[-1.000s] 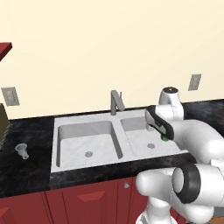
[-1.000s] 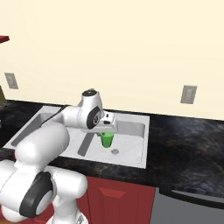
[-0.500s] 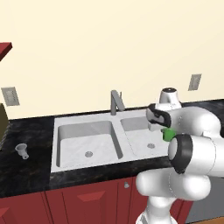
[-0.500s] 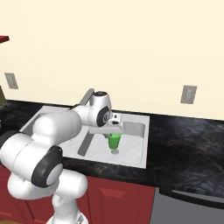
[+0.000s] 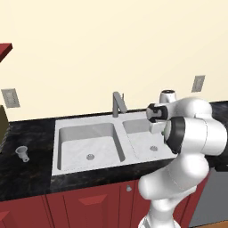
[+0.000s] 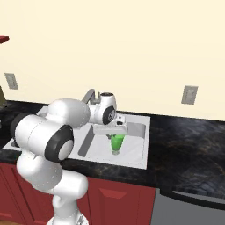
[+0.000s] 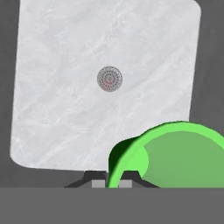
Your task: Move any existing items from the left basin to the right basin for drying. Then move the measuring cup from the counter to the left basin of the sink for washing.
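My gripper is shut on the rim of the bright green tumbler, which hangs upright in the right basin. In the hand view the tumbler's rim sits at the lower right, pinched at its left edge, with the right basin's floor and round drain below it. The left basin holds nothing. The small translucent measuring cup stands on the black counter, far left of the sink. In the left base view my own arm hides the tumbler.
The grey angular faucet rises behind the sink's divider, just left of my hand. My bulky elbow hangs over the sink's right front corner. Wall outlets sit on the back wall. Open counter lies to the right of the sink.
The arm has folded and swung right, carrying the green tumbler a little further right over the right basin. The grip has stayed shut throughout.
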Available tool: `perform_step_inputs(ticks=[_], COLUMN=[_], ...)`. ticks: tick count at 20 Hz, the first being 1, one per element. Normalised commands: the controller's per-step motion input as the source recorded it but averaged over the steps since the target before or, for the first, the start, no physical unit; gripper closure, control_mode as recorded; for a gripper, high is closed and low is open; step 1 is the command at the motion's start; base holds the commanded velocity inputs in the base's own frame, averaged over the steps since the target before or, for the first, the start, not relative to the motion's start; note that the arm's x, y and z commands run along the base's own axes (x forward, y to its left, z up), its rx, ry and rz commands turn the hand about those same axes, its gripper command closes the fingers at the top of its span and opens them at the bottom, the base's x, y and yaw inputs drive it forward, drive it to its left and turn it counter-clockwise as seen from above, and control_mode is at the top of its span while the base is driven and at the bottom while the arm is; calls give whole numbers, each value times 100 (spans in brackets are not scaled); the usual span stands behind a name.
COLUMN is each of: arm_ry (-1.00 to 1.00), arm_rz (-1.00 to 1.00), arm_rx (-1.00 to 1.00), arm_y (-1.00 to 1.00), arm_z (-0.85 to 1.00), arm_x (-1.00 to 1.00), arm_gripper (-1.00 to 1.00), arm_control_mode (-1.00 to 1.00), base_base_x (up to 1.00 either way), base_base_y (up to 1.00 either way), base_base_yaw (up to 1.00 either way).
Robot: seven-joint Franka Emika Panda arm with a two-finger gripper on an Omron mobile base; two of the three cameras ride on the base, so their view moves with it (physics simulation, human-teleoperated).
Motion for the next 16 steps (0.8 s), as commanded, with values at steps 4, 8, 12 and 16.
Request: perform_step_inputs(ticks=[4,8,12,16], arm_ry=[2,2,0,0], arm_rz=[5,4,3,2], arm_rx=[2,3,1,1], arm_y=[-8,-4,0,-1], arm_z=[-32,-31,-31,-29], arm_x=[10,13,12,12], arm_gripper=[100,100,100,100], arm_control_mode=[-100,-100,-100,-100], base_base_x=[0,0,0,0], base_base_y=[0,0,0,0], base_base_yaw=[0,0,0,0])
